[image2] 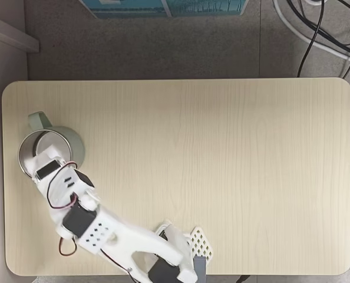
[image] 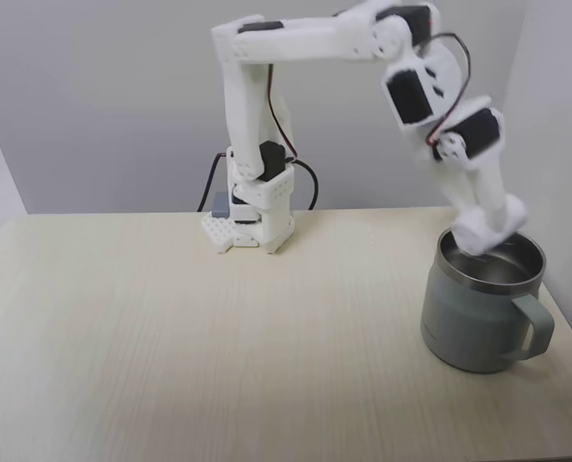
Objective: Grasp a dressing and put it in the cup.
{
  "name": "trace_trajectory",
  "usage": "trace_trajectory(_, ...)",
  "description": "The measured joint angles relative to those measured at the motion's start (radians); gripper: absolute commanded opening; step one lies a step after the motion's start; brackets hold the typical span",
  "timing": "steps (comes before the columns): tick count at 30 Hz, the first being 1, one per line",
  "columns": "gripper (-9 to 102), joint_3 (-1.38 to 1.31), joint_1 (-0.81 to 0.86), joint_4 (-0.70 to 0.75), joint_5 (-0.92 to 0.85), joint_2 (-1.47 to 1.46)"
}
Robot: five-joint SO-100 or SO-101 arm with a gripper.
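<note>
Right, you're at the drop: fingers (image: 488, 241) sit at the cup's (image: 479, 327) mouth, at the rim nearest the arm.

You've got the arm (image: 305, 38) reaching out and bending down so the tip hangs over the opening, probably so a release lands inside. The dressing: I can't pick it out anywhere. There's a pale lump at the tip in the side-on fixed view, but that could be the fingers themselves. Open, closed or gripping, I can't tell. The side-on view gives you height, with the tip about level with the steel rim. The top-down fixed view gives you the cup (image2: 73, 141) near the bench's (image2: 222, 165) edge and the fingers (image2: 42, 162) over its rim.
</note>
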Motion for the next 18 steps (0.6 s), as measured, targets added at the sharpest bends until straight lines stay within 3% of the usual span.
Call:
trace_trajectory(4, 1, 0.0, 0.0, -0.003, 0.0, 0.008)
trace_trajectory(7, 19, 0.0, 0.0, -0.003, -0.002, 0.008)
trace_trajectory(10, 27, 0.0, 0.002, 0.012, -0.011, 0.008)
trace_trajectory(18, 32, 0.002, -0.02, 0.061, -0.031, -0.028)
